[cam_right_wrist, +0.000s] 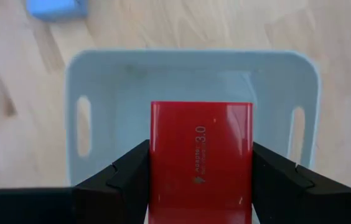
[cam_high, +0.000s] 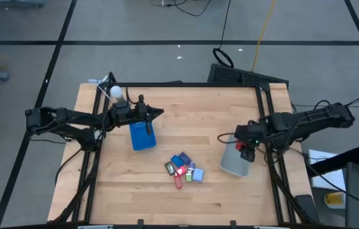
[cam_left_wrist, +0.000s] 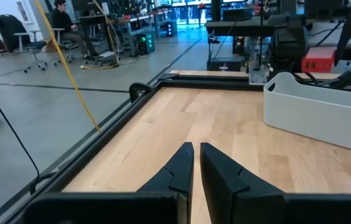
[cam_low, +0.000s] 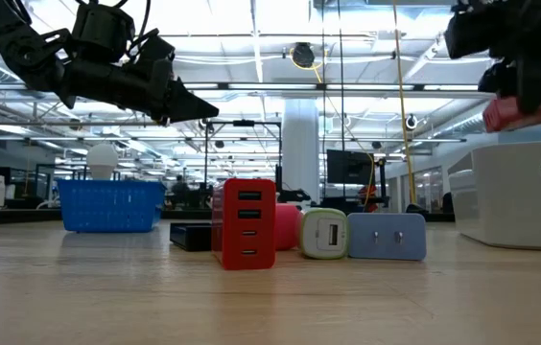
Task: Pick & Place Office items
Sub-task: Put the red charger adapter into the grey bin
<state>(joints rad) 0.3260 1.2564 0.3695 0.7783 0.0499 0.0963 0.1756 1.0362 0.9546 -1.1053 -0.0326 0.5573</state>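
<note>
The office items (cam_high: 183, 168) are small blocky chargers in red, blue, green and black, heaped mid-table; in the low view a red one (cam_low: 248, 222) stands upright in front. My right gripper (cam_right_wrist: 200, 155) is shut on another red block (cam_right_wrist: 200, 143), directly above the pale bin (cam_right_wrist: 191, 74), near the table's right edge (cam_high: 248, 151). My left gripper (cam_high: 159, 113) is shut and touches nothing, hovering high (cam_low: 211, 110) just beyond the far end of the blue tray (cam_high: 142, 135). My right gripper pinches the red block between its two fingers, one finger (cam_right_wrist: 132, 171) on each of its long side faces (cam_right_wrist: 160, 168). The fingers point down from above. The block is lifted clear and hangs over the bin's opening (cam_low: 520, 110).
The pale bin (cam_high: 237, 160) stands at the table's right, the blue tray (cam_low: 109, 204) at the left. A black frame (cam_high: 265, 108) borders the table. Bare wood lies along the near edge and between tray and bin. A person sits far off in the room (cam_left_wrist: 60, 15).
</note>
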